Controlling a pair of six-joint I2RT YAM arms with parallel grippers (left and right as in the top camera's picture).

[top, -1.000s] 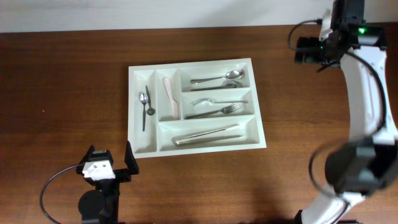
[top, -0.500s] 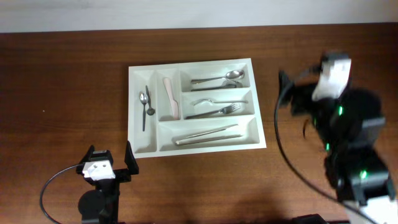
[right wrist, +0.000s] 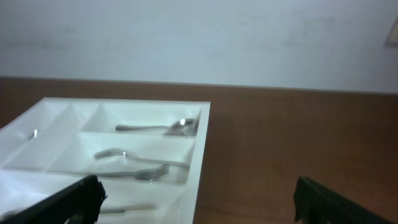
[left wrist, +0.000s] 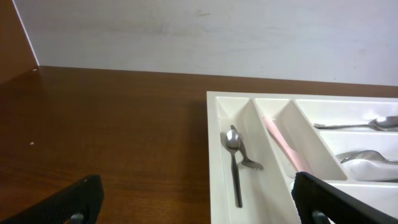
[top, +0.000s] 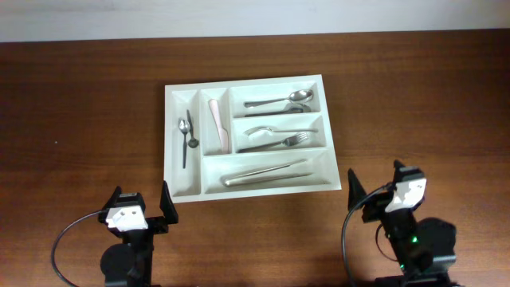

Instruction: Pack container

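Left end effector [top: 141, 199] and right end effector [top: 374, 190] both spread, empty, at seven and five o'clock off the container [top: 170, 143]. Every compartment holds cutlery [top: 275, 143], so packing looks done and no further pick seems called for.

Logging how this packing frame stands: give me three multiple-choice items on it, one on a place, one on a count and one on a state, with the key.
1. Where does the pink utensil lie?
A. in the tray, second narrow compartment from the left
B. in the nearest long compartment
C. on the table

2. How many compartments has the tray?
A. three
B. five
C. seven

3. How do the left fingers and the right fingers stand?
A. both pairs open, holding nothing
B. left shut on a spoon
C. right shut on a fork

Key:
1 A: overhead, it lies in the compartment next to the one with the small spoons.
2 B: two narrow ones and three long ones.
3 A: each pair stands wide apart, nothing between, short of the tray.
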